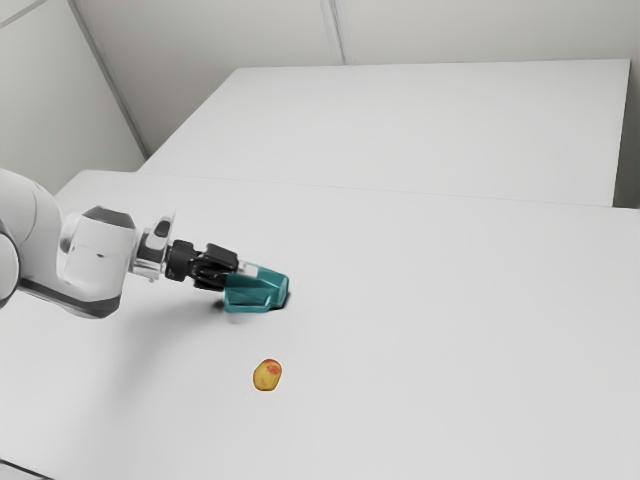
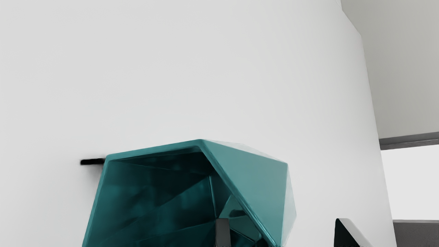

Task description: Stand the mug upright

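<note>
Fingers (image 2: 223, 233) standing apart, one reaching inside the mouth of the teal mug (image 2: 284, 195), the other outside it, with a gap showing between that outer one and the wall. And the mug is down on its side on the white table (image 1: 430, 330), mouth facing back toward the gripper (image 2: 284, 233), so upright it is not!

The likely play now is a pinch on that wall. It wants a slow, even close; if the outer finger arrives hard, the mug could roll or skid. A firm bite matters too, because those slanted facets may let it slip or twist under load. Then a little lift for clearance, and a smooth tip of the hand until the fingers point down and the mouth faces up. Base flat before any release, or over it goes. The yellow-red fruit (image 1: 267, 375) sits well apart.
</note>
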`<state>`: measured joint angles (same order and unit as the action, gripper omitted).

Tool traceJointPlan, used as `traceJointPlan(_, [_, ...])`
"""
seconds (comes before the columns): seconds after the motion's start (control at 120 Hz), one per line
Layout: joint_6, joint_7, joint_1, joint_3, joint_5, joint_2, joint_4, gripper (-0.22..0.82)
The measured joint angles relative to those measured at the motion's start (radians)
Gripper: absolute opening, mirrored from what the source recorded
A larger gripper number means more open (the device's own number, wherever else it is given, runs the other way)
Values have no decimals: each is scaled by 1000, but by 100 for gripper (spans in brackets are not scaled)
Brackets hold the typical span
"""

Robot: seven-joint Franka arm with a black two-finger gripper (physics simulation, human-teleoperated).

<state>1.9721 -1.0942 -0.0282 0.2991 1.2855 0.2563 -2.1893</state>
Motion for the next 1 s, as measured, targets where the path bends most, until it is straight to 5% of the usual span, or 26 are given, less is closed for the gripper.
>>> traceJointPlan(0.175, [0,2,-1,0,0,-2,0,0])
traceJointPlan(0.342, [3,3,1,0,-4,-6,0,-10])
traceJointPlan(0.733, [6,11,28,0,-41,-85,7,-17])
traceJointPlan(1.0, [11,112,31,-32,-385,-165,91,-17])
